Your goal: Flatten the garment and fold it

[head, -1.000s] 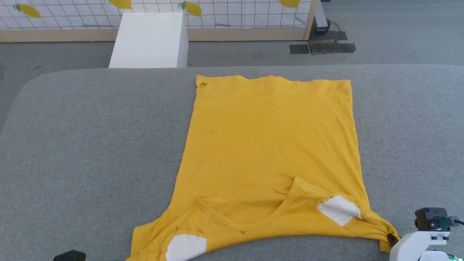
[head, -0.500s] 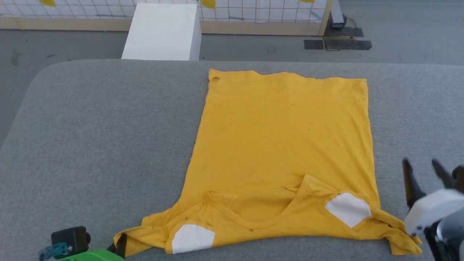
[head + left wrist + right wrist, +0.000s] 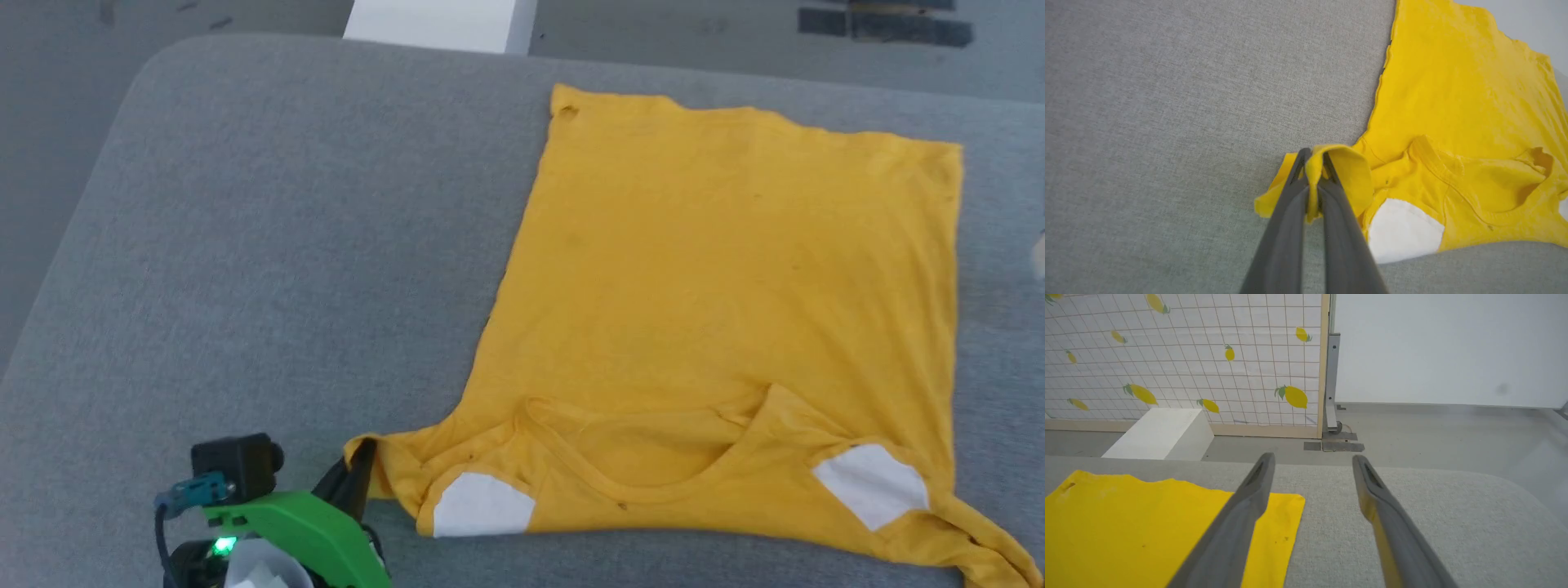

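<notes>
My left claw point(image 3: 1314, 155) is pinched on the sleeve edge of the garment point(image 3: 718, 278); the shirt lies spread on the grey surface point(image 3: 245, 245), collar toward me; my right claw point(image 3: 1312, 461) stands spread wide, pointing past its far corner.

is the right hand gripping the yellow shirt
No, the right hand is open, its two fingers spread wide with nothing pinched between them, and the garment lies flat beyond them.

The right tool point(image 3: 1313, 458) gapes over the grey table point(image 3: 1433, 498) — one finger crosses a corner of the garment point(image 3: 1126, 522).
</notes>
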